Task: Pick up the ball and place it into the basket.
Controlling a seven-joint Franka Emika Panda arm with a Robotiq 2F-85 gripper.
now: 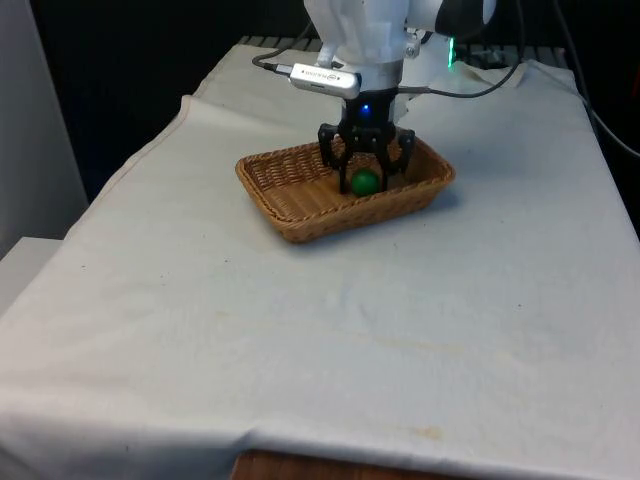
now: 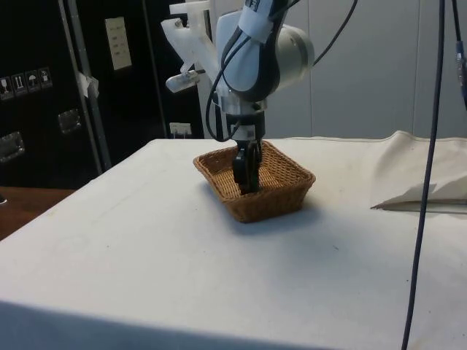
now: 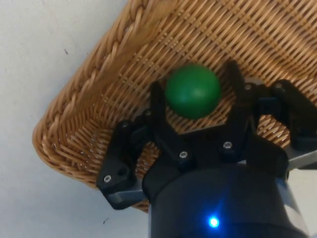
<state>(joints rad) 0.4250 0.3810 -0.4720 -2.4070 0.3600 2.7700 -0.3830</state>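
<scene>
A green ball point(image 1: 365, 182) lies on the floor of a brown wicker basket point(image 1: 300, 222) on the white cloth. My gripper point(image 1: 367, 172) is lowered into the basket and is closed on the ball, one finger on each side of it. In the wrist view the ball point(image 3: 193, 91) rests on the weave between the black fingertips point(image 3: 156, 98), near a corner of the basket point(image 3: 89, 84). From the side, the gripper point(image 2: 246, 179) reaches down inside the basket point(image 2: 270, 208) and hides the ball.
The basket sits at the far middle of the table. A cable point(image 1: 470, 92) trails over the cloth behind it. In the side view, a folded ridge of cloth point(image 2: 423, 182) lies to the basket's right.
</scene>
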